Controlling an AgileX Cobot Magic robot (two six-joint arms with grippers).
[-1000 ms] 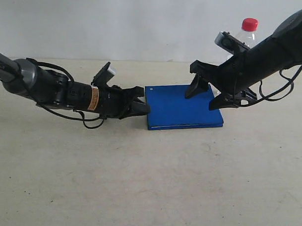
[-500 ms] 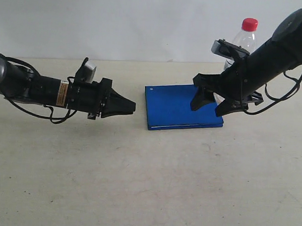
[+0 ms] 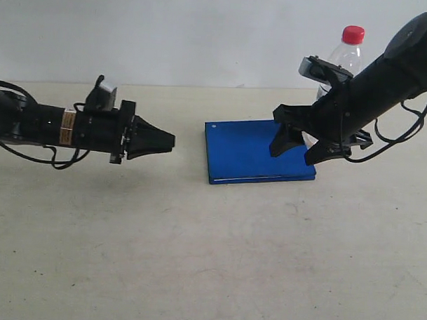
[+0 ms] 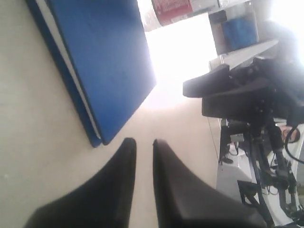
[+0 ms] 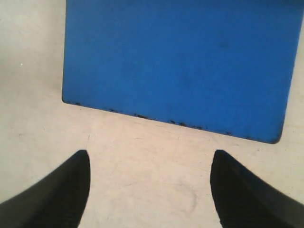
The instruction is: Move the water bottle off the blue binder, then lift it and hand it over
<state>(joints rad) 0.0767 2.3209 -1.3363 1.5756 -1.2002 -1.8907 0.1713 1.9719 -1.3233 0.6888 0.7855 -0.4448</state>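
Note:
The blue binder (image 3: 249,151) lies flat on the table, and it also shows in the left wrist view (image 4: 102,61) and the right wrist view (image 5: 175,61). The water bottle (image 3: 347,56) stands upright behind the right arm. Its red cap is visible, but the arm hides its base. Its red label (image 4: 171,7) shows past the binder's far edge. My right gripper (image 3: 296,150) (image 5: 150,154) hangs open over the binder's right edge, holding nothing. My left gripper (image 3: 168,139) (image 4: 143,141) is shut and empty, left of the binder and apart from it.
A pale wall rises behind the beige table (image 3: 210,258). In the left wrist view, strong glare washes out the area beyond the binder. Dark equipment and a stand (image 4: 256,142) sit off the table's edge.
My left gripper has pulled back to the left, from touching the binder's left edge to well clear of it. The right arm shifted slightly at first, then stayed still.

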